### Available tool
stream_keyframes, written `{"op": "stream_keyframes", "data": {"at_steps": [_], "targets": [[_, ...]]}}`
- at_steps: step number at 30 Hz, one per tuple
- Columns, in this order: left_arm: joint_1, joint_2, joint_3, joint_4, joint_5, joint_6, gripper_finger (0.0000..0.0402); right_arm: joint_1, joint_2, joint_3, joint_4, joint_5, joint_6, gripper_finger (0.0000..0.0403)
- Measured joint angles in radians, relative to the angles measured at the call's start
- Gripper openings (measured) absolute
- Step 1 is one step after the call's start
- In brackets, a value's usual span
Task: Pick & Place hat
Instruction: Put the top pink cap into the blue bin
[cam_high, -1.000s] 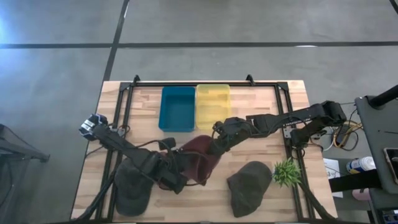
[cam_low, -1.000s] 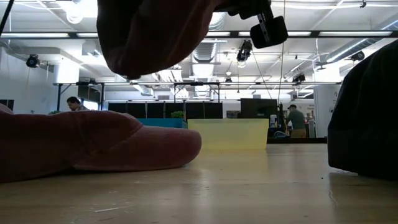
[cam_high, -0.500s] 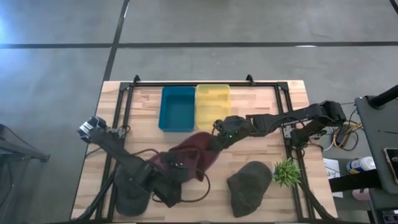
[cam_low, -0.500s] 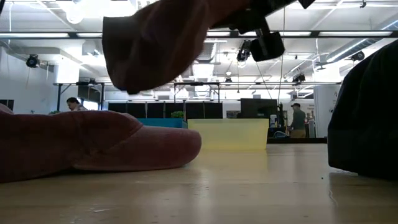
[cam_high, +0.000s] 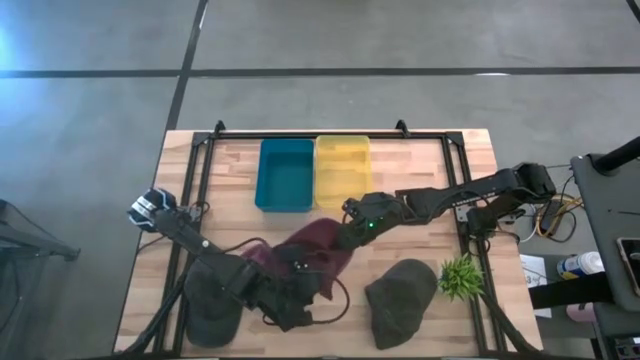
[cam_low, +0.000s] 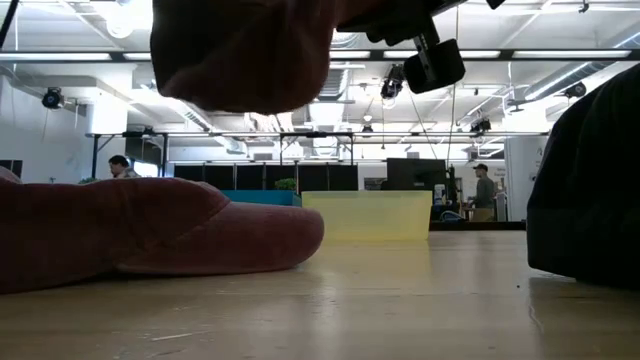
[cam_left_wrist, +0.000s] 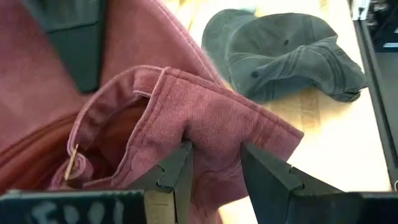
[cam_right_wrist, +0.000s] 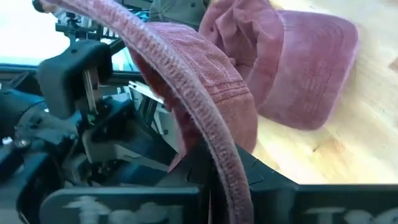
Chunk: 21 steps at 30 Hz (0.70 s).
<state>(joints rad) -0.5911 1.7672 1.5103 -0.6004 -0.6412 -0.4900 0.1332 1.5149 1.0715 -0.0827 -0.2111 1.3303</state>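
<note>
A maroon hat (cam_high: 318, 243) is up in the air between both grippers; in the low view it hangs above the table (cam_low: 245, 50). A second maroon hat (cam_low: 150, 235) lies flat on the table beneath it and also shows in the right wrist view (cam_right_wrist: 311, 68). My left gripper (cam_high: 298, 300) comes from the table's left and is part open at the lifted hat's near part. My right gripper (cam_high: 352, 232) comes from the right and is shut on its far part. My left gripper's two fingers stand apart at the lifted maroon hat's cloth (cam_left_wrist: 214, 124), next to the stitched rim of the opening. The cloth shows there in the open gap between the fingers. The hat is held clear of the table. My right gripper (cam_right_wrist: 217, 183) holds the lifted maroon hat by its stitched rim band (cam_right_wrist: 205, 118), which runs down between the fingers. The band itself covers the fingertips. The rim arches up out of the hold, and the hat is clear of the table.
A dark grey hat (cam_high: 400, 300) lies near the table's near right, a second dark hat (cam_high: 210, 300) under the left arm at near left. A blue bin (cam_high: 285, 175) and a yellow bin (cam_high: 342, 168) stand at the far edge. A small green plant (cam_high: 460, 275) sits at right.
My left gripper has moved toward the table's right and near edge, staying part open at the maroon hat. The lifted hat has bunched up; its hanging lower edge dipped and then rose a little. The maroon hat on the table has stayed in place.
</note>
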Motion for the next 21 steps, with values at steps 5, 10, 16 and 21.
{"op": "stream_keyframes", "data": {"at_steps": [5,10,16,21], "targets": [[0.016,0.000,-0.059,-0.003,0.031,-0.008,0.0131,0.019,0.000,-0.001,0.005,-0.002,0.009,0.0013],[0.014,0.000,-0.052,-0.030,0.033,-0.021,0.0131,0.037,0.000,-0.002,-0.045,-0.004,0.014,0.0013],[0.033,-0.002,-0.064,-0.066,0.036,0.019,0.0131,0.041,0.001,0.001,-0.045,-0.011,0.018,0.0013],[0.035,-0.011,-0.064,-0.134,0.030,0.010,0.0131,0.049,0.001,0.002,-0.027,-0.020,0.028,0.0013]]}}
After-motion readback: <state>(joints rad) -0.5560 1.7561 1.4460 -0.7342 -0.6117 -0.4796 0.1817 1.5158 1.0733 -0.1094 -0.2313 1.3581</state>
